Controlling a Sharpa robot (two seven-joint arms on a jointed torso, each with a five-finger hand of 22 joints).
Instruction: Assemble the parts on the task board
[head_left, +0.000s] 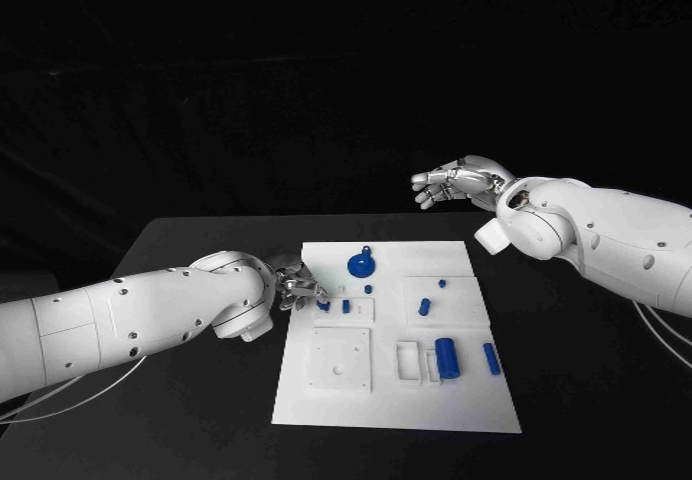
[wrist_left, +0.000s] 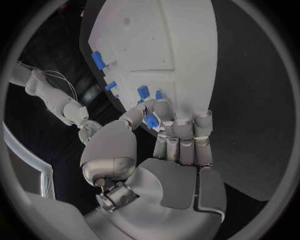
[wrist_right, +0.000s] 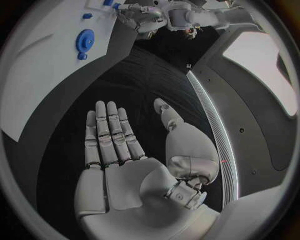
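On the task board (head_left: 397, 400): several blue parts (head_left: 447, 358) lie loose, assembly looks unfinished
Left robot hand (wrist_left: 164, 131): pinching a small blue part (wrist_left: 150, 121) at the board's left edge
Right robot hand (wrist_right: 119, 150): spread, empty, far right

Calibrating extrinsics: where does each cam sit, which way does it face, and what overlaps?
Head: on the robot's head, looking down at the board; both arms, left hand, right hand.
Left wrist: behind the left hand, facing the board edge; fingers on a blue part.
Right wrist: behind the right hand, fingers spread over the table, off the board.
Shared: head and right wrist both show the blue wheel.
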